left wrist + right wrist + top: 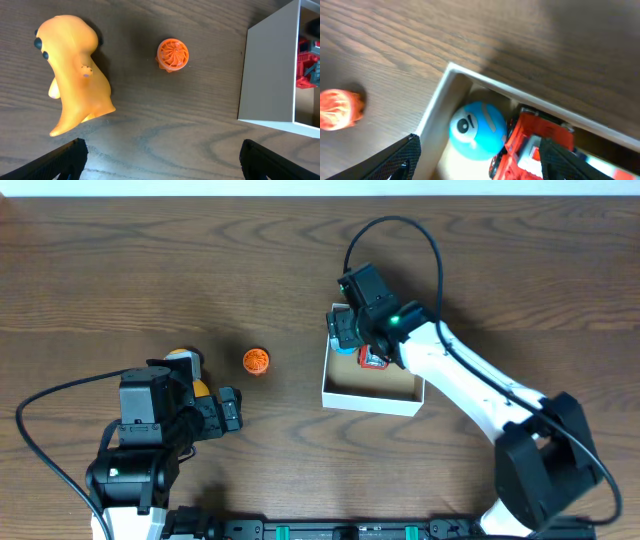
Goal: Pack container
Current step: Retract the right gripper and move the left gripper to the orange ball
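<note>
The right gripper (pixel 344 330) hangs wide open, gripping nothing, over the 10 o'clock corner of the container (pixel 372 402), where a blue ball (pixel 477 131) lies beside a red toy (pixel 535 150). The container sits at 3 o'clock from an orange ball (pixel 256 360). The left gripper (pixel 229 412), jaws spread and empty, hovers near a yellow dinosaur (pixel 75 80).

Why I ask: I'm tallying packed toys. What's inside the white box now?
A blue ball and a red toy sit by one corner of the container; bare tan bottom shows beside them. The right arm covers part overhead, hiding anything there.
</note>
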Motion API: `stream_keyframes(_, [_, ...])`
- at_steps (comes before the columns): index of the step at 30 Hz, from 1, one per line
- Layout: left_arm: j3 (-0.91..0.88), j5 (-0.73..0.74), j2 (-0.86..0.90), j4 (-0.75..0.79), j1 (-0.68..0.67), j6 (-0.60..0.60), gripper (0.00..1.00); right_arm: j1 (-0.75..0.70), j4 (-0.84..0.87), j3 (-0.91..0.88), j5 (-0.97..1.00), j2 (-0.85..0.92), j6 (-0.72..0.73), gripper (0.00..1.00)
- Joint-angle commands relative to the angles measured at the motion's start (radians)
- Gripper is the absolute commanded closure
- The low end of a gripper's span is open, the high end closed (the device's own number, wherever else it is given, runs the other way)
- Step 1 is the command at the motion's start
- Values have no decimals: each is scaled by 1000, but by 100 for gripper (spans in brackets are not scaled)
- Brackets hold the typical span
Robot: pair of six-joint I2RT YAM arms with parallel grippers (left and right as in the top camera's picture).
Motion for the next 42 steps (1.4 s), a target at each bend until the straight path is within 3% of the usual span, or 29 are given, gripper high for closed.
stream_keyframes(1, [23, 6, -1, 0, -2, -8, 2, 7, -37, 66, 40, -99, -39, 20])
stream_keyframes(5, [23, 6, -1, -2, -2, 16, 2, -46, -185, 116, 221, -215, 97, 14])
stream_keyframes(10, [43, 6, 1, -12, -2, 24, 2, -239, -405, 130, 238, -389, 308, 1])
stream_keyframes(15, [144, -10, 67, -72, -3, 72, 2, -483, -623, 130, 188, -521, 320, 1])
stream_keyframes(21, [367, -73, 284, -184, -33, 107, 2, -649, -805, 119, 119, -547, 281, 1])
stream_keyframes(28, [560, -84, 564, -187, -87, 159, 2, -723, -762, -45, 51, -547, 227, 1])
stream_keyframes(38, [572, -259, 826, -92, -153, 230, 2, -732, -589, -264, 9, -533, 135, 1])
stream_keyframes(42, [572, -261, 904, -66, -174, 229, 2, -732, -577, -286, 9, -527, 135, 1])
